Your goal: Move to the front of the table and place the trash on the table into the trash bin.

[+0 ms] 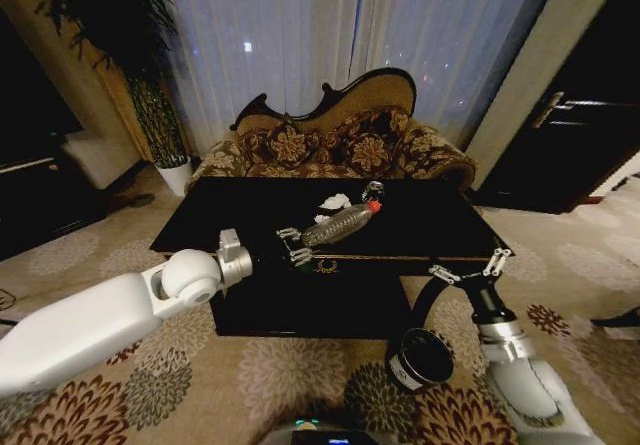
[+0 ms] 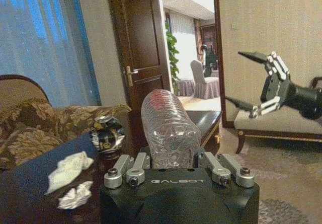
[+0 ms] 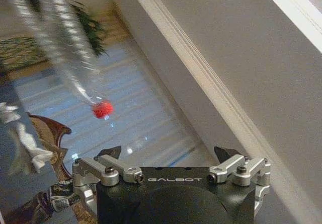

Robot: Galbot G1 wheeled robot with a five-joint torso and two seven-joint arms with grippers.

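While no trash has reached the bin yet, the bottle (image 1: 340, 226) is in hand: clear ribbed plastic, red cap, lying tilted above the counter's (image 1: 440, 227) front half, its base pinched by the left end effector (image 1: 293, 244). Paper wads (image 1: 333, 203) and a crushed can (image 1: 373, 191) remain behind it on the glossy black top. Right end effector (image 1: 466, 269), fingers spread, hangs over the dark bin (image 1: 420, 359) on the carpet.
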